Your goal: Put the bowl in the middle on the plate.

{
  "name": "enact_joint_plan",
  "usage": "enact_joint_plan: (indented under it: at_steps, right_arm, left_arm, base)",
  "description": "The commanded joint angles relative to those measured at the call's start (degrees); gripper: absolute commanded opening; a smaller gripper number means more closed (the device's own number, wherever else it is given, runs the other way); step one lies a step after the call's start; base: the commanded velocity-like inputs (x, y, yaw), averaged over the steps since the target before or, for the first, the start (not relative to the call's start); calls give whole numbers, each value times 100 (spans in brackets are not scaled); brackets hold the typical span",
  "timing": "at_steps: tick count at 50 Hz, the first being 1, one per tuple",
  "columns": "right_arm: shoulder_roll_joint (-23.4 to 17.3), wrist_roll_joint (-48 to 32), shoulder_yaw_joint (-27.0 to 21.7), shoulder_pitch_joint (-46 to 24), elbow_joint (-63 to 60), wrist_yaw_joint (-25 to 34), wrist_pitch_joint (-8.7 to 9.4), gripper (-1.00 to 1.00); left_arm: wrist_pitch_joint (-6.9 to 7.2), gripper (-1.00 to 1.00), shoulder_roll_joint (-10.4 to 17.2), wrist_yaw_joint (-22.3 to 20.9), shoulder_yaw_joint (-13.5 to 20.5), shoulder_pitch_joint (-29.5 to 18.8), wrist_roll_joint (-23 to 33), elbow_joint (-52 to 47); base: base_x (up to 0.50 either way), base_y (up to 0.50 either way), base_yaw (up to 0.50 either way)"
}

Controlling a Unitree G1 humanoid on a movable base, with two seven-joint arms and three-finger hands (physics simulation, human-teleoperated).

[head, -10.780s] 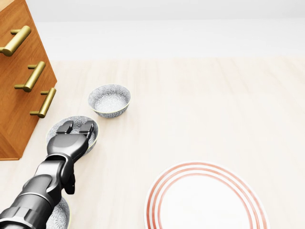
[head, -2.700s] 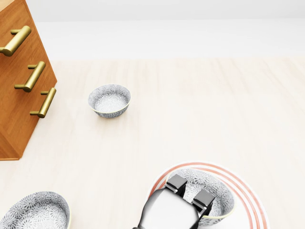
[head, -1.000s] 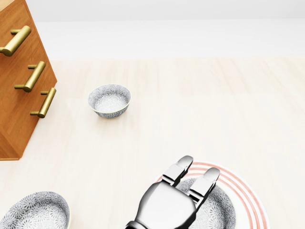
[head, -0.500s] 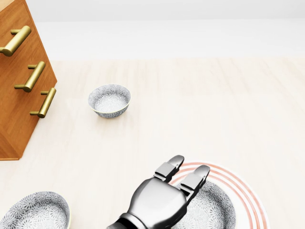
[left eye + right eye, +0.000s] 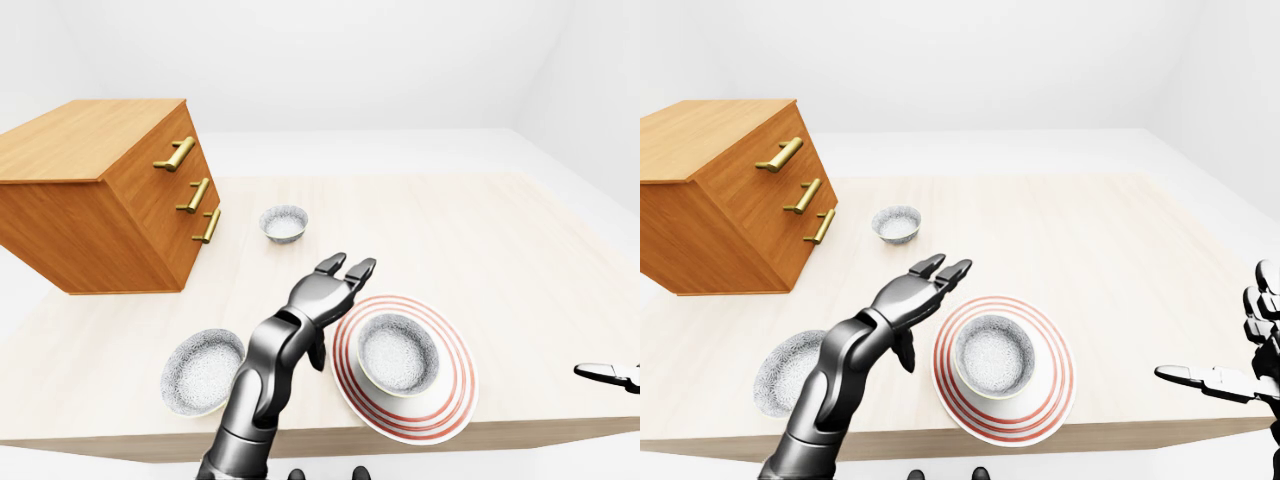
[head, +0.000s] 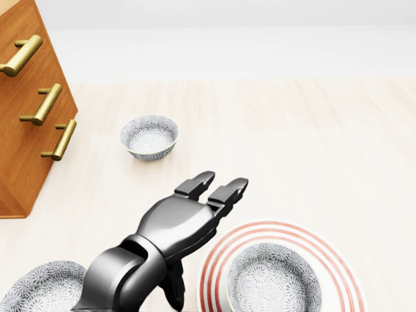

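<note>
Left hand (image 6: 179, 224): we see it spread wide and holding nothing, its fingers (image 6: 229, 190) stretched out straight and lying close side by side.
Hand's tilt: the back of the hand faces up, the fingertips point toward the top right of the head view, and the thumb hangs down beneath the palm.
Left arm: it comes in from the bottom left of the head view, bent at the wrist, with the forearm rising toward the hand.
Hand's place: we place it above the tabletop (image 6: 312, 143), just left of the plate (image 5: 450, 395) and clear of the bowl that sits there.
Middle bowl (image 6: 273, 279): it stands upright on the red-ringed plate, near its centre, at the bottom right of the head view.
Far bowl (image 6: 149, 136): upright on the table toward the top left, near the drawer chest (image 5: 100, 200).
Near bowl (image 5: 200, 370): upright at the table's lower left edge, partly behind the left forearm in the head view.
Drawer chest: wooden, with three brass handles (image 6: 23, 55), at the left of every view.
Right hand (image 5: 1265, 340): we catch only part of it at the right edge of the right-eye view, with the thumb held well apart from the fingers and nothing in it.
</note>
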Motion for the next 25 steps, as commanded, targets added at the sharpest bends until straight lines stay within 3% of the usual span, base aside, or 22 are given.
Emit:
enact_joint_plan:
  at_steps: [1,9,13,15,16,18,20,23,25]
  right_arm:
    - [-7,-5,-6,2,23,4,0,100]
    - [1,-22,3,7,-13,-3,0,100]
    - [4,-33,36,-6,121,-33,0,100]
    - [6,-21,27,9,75,-28,0,100]
    - [-1,-14,16,13,33,-18,0,100]
    - [-2,-25,29,-5,117,-30,0,100]
    - [-4,-18,20,7,52,-21,0,100]
    - [-15,-34,62,-19,206,-54,0,100]
    - [-12,-14,51,5,106,-42,0,100]
  left_arm:
    - [0,100,449,-73,1062,-1065,-459,314]
    - [0,100,1194,-73,1596,-1701,-692,861]
    - [0,100,1349,-73,1844,-2076,-981,1062]
    - [338,100,1375,-73,1942,-2269,-1249,1082]
    - [700,100,1382,-73,2068,-2491,-1440,1132]
    - [1000,100,1544,-73,2070,-2663,-1615,1235]
    - [1000,100,1592,-73,2246,-2884,-2095,1328]
    - [1000,100,1415,-73,2574,-3238,-3343,995]
    - [1000,100,1439,-73,2566,-3196,-4078,772]
  base:
    - [0,0,0]
    - [0,0,0]
    - [0,0,0]
    - [0,0,0]
    - [0,0,0]
    - [0,0,0]
    - [0,0,0]
    - [0,0,0]
    - [0,0,0]
